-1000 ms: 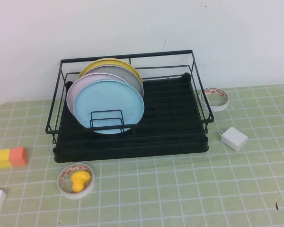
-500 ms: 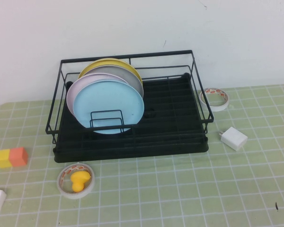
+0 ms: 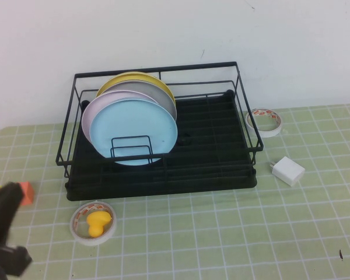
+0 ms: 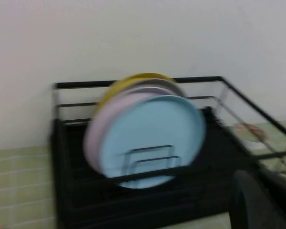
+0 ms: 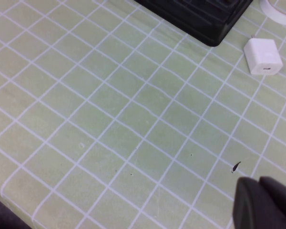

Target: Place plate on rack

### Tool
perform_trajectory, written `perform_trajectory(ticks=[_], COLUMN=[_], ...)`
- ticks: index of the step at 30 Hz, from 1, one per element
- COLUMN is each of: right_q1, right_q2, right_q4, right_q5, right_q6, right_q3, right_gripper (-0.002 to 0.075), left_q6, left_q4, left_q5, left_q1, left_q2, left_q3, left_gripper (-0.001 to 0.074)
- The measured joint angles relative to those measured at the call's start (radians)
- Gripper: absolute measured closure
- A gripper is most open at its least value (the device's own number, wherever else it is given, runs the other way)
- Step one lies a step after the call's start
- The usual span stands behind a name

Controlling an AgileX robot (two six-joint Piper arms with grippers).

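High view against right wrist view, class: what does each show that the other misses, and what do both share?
Only the high view: light blue plate standing in the rack with other plates, yellow toy, left end effector raised over the table's left edge. Only the right wrist view: right end effector above bare cloth. Both: white charger, rack corner.

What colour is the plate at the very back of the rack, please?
Yellow, clearest in the high view, behind the grey plate.

Plate (image 3: 134, 132): matt plastic look. Rack (image 3: 210, 153): black wire, metal look. Charger (image 3: 289, 170): smooth white plastic.
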Motion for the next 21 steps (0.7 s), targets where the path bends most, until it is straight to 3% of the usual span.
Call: perform_trajectory(ticks=[5, 13, 21], right_q1=[0.000, 0.000, 0.000], right_q2=[0.000, 0.000, 0.000], right_q4=[0.000, 0.000, 0.000], right_q5=[0.000, 0.000, 0.000], right_q6=[0.001, 0.001, 0.001], right_q3=[0.000, 0.000, 0.000], right_gripper=[0.0725, 0.0725, 0.0725], left_q6=[0.000, 0.002, 0.024], left_q4=[0.011, 0.016, 0.014], left_q5=[0.100, 0.109, -0.149], left_q1=[0.000, 0.000, 0.000], left_q2=[-0.003, -0.074, -0.264], left_q3=[0.012, 0.012, 0.012], left_gripper=[0.0736, 0.0736, 0.0736])
